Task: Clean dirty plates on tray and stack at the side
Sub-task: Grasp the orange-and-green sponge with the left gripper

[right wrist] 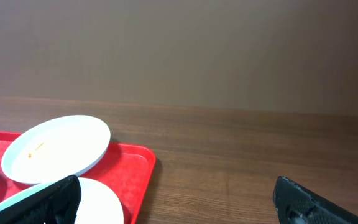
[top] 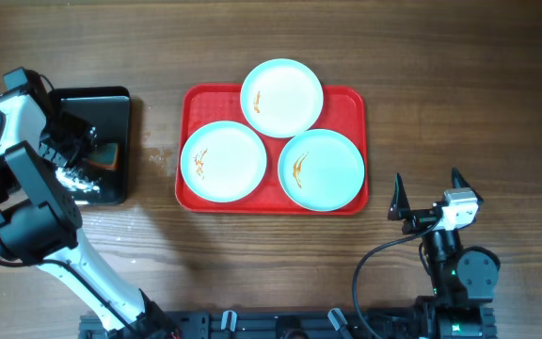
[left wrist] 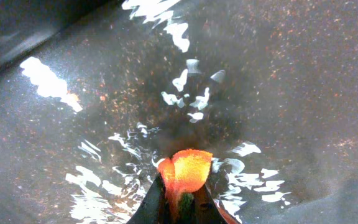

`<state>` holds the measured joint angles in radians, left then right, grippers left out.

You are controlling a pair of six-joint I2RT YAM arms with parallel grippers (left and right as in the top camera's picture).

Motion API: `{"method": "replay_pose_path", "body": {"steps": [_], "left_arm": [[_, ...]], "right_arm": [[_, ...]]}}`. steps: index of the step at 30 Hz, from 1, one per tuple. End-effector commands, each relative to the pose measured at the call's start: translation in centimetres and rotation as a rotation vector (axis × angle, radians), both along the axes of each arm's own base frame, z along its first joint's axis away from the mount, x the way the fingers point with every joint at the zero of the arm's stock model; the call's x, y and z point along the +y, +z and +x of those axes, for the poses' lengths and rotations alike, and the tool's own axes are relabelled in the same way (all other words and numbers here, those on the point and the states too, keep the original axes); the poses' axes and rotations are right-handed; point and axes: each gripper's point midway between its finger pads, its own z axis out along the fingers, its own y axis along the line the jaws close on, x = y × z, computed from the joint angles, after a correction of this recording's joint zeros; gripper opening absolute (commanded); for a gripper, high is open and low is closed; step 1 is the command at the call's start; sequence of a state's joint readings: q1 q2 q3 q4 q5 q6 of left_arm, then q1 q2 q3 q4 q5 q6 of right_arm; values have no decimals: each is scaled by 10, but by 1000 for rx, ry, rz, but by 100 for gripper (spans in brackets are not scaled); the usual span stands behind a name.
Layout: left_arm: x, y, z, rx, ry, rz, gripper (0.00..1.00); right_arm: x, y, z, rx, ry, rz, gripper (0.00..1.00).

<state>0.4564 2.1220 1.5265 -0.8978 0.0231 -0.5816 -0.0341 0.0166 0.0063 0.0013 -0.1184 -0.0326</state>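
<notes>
The left gripper (left wrist: 185, 190) is clamping shut on a small orange sponge (left wrist: 186, 171), a sliver of green showing between the fingers. It is holding the sponge low over the glossy black tray (top: 111, 99), whose wet surface is glinting around the tips; whether the sponge is touching that surface cannot be told. The three plates (top: 281, 97) are lying on the red tray (top: 188, 193) at the middle of the table (top: 440, 56), well apart from the black tray and off to the right of the left jaws. A strip of bare wood is separating the two trays. Each plate is carrying an orange-brown smear, so none is looking wiped yet. Being round, they are offering no long axis to line up on. The left plate (top: 223, 161) is sitting nearest the sponge-holding arm, the rear plate (top: 290, 118) is resting behind the other two, and the right plate (top: 321, 169) is lying closest to the right gripper (top: 428, 193). That gripper is standing with its jaws spread wide and holding nothing, just beside the red tray's near right corner and aiming past it. The left arm is reaching in from the table's near edge with its wrist bent steeply toward the black tray. The wiping will likely be calling for a lift and a rightward sweep to the left plate.
</notes>
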Motion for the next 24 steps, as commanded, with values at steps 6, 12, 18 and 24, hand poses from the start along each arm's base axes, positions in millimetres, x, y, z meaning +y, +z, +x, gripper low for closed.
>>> {"method": "replay_pose_path", "body": {"steps": [6,12,18,24], "left_arm": [[3,18,-2,3,-1,30,100],[-13,17,-16,56,-6,-44,100],[-26,17,-18,66,-14,-94,100],[-44,15,-8,28,-38,-149,69]], "right_arm": [[-4,2,0,-12,-20,-18,100],[-4,2,0,-12,-21,-18,100],[-4,2,0,-11,-21,-18,100],[-4,2,0,-12,-21,-18,100]]}}
